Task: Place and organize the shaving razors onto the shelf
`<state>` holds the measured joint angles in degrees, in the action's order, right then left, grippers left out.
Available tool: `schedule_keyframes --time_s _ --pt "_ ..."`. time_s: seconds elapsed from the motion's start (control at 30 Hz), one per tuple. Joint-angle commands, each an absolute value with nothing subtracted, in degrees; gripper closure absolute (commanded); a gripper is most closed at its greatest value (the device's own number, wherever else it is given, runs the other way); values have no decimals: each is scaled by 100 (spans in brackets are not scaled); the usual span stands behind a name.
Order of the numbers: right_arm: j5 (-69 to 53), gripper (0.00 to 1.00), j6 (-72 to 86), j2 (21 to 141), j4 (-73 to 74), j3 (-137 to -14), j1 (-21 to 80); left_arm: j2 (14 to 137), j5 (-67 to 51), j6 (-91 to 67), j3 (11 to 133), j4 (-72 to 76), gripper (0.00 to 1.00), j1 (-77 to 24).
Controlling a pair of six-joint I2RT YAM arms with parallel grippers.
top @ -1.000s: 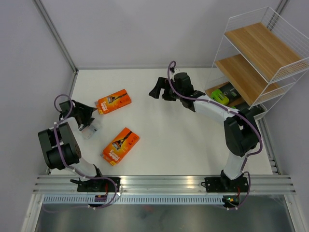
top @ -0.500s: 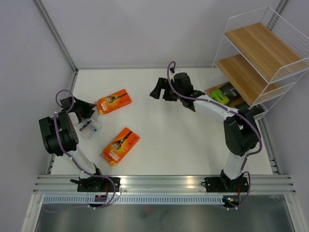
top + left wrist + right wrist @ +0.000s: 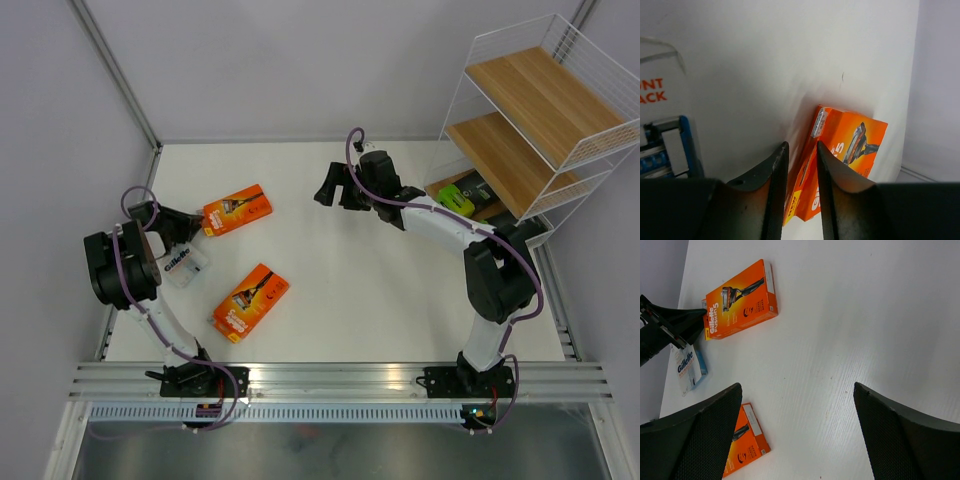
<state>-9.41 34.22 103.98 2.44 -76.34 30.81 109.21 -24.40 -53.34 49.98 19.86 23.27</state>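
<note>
One orange razor pack (image 3: 237, 211) lies at the back left; it also shows in the left wrist view (image 3: 850, 150) and the right wrist view (image 3: 740, 299). My left gripper (image 3: 197, 228) (image 3: 801, 145) is at its near end, jaws a narrow gap apart, with the pack's edge showing in the gap. A second orange pack (image 3: 250, 300) (image 3: 745, 447) lies nearer the front. The white-and-blue Gillette pack (image 3: 183, 266) (image 3: 665, 135) (image 3: 687, 367) lies beside the left arm. A black and lime-green pack (image 3: 460, 195) sits on the bottom board of the shelf (image 3: 545, 95). My right gripper (image 3: 328, 188) (image 3: 796, 387) is wide open and empty, above bare table.
The shelf's top and middle boards are bare. A metal rail (image 3: 330, 378) runs along the near edge, and grey walls close the left and back sides. The left arm's wrist (image 3: 670, 327) shows in the right wrist view.
My left gripper has swung from over the Gillette pack towards the back, up to the end of the far orange pack. The right arm has barely moved.
</note>
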Motion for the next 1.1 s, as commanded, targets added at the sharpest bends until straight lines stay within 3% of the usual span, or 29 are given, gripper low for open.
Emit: schedule_keyframes --time_s 0.0,0.23,0.37,0.53,0.77,1.07 --pt "-668 2 3305 10116 325 -7910 3085 11074 -2654 -5432 5229 2215 66 2276" --pt "-431 2 3094 10151 597 -8156 3085 11276 -2865 -5238 5589 2021 68 2180" --pt "-413 2 2980 10151 799 -8270 3085 11355 -2953 -5212 5669 2056 75 2101" --pt "-281 2 2944 10072 870 -8271 3076 11522 -3110 -5133 5836 2083 95 2004" --pt "-299 2 3006 9976 914 -8183 3076 11681 -3226 -4756 6240 1636 98 1855" --pt "-615 2 4189 9721 589 -7481 3085 10531 -3621 -4999 5724 1379 98 1503"
